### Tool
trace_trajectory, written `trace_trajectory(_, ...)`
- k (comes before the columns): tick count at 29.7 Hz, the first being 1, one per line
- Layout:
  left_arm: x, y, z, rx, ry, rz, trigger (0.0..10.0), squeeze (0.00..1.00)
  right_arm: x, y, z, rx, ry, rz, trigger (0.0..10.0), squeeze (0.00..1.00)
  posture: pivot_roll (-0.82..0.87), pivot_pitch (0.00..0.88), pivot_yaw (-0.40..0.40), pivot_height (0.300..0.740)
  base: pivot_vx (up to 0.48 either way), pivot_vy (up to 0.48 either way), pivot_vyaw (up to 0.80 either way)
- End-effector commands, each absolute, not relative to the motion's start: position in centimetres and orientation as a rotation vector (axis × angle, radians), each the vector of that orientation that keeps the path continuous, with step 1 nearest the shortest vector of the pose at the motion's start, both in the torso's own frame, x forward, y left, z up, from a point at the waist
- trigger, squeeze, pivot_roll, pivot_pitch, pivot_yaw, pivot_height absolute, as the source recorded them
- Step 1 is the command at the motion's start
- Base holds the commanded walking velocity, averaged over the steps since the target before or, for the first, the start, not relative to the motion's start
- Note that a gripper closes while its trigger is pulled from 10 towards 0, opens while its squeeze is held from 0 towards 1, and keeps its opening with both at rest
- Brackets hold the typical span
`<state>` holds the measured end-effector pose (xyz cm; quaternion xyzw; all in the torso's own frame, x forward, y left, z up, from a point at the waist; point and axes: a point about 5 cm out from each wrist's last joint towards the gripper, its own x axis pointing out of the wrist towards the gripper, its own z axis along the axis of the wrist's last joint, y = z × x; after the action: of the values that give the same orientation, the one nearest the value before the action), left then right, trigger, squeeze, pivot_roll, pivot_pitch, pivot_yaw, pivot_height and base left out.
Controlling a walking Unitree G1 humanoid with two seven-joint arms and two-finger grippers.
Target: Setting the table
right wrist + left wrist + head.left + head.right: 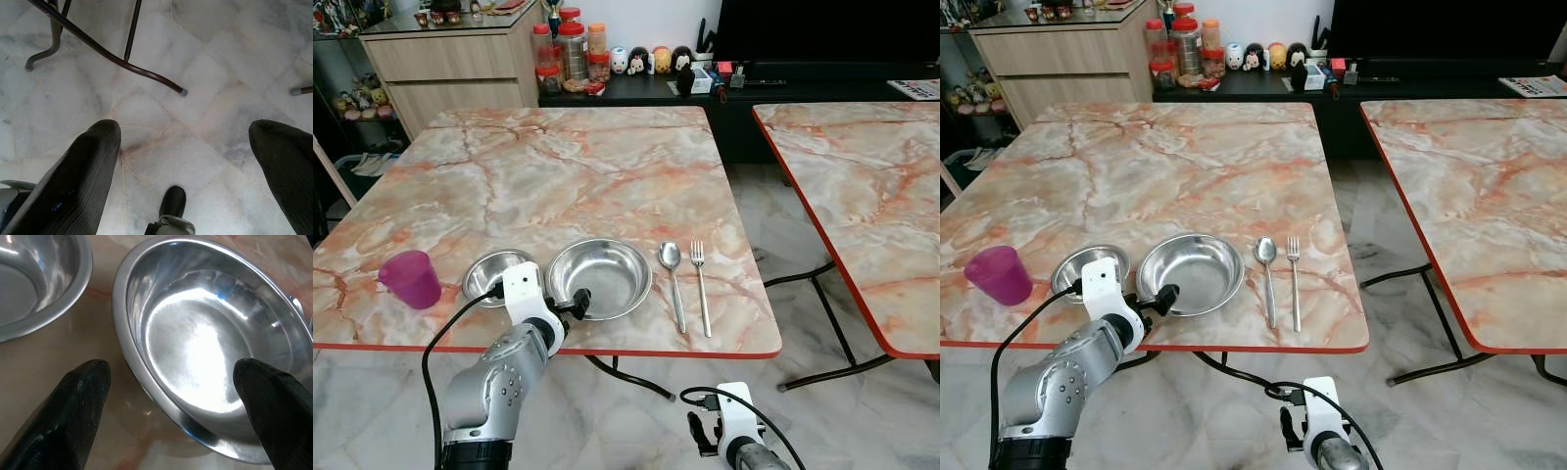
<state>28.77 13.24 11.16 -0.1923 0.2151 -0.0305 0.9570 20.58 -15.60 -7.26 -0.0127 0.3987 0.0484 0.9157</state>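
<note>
Lidded jars (571, 51) and small figurines (646, 60) line the dark sideboard (636, 90).

A lived-in home: marble-look dining table (558, 166), snack jars (570, 49), toy figurines (646, 60), wooden sideboard (450, 64).

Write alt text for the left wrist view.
Close up, the left gripper hangs open at the near rim of the large steel bowl, one black finger outside over the marble table, the other over the bowl's inside. The small steel bowl sits beside it.

No text legible — labels too small
</note>
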Motion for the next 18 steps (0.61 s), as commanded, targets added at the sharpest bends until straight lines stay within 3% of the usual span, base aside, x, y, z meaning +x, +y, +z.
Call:
trace_trajectory(1,29.03,13.15,11.25,-0.382,0.437,-0.053,10.0,0.00,20.58,-15.67,-7.27,-0.010,0.821,0.084,10.0,0.00,0.11,0.000,0.025,0.736,0.000,0.000,0.00)
trace_trajectory(18,29.35,13.70,10.73,-0.375,0.449,0.069,10.0,0.00,20.37,-15.76,-7.37,-0.009,0.826,0.081,10.0,0.00,0.10,0.000,0.025,0.736,0.000,0.000,0.00)
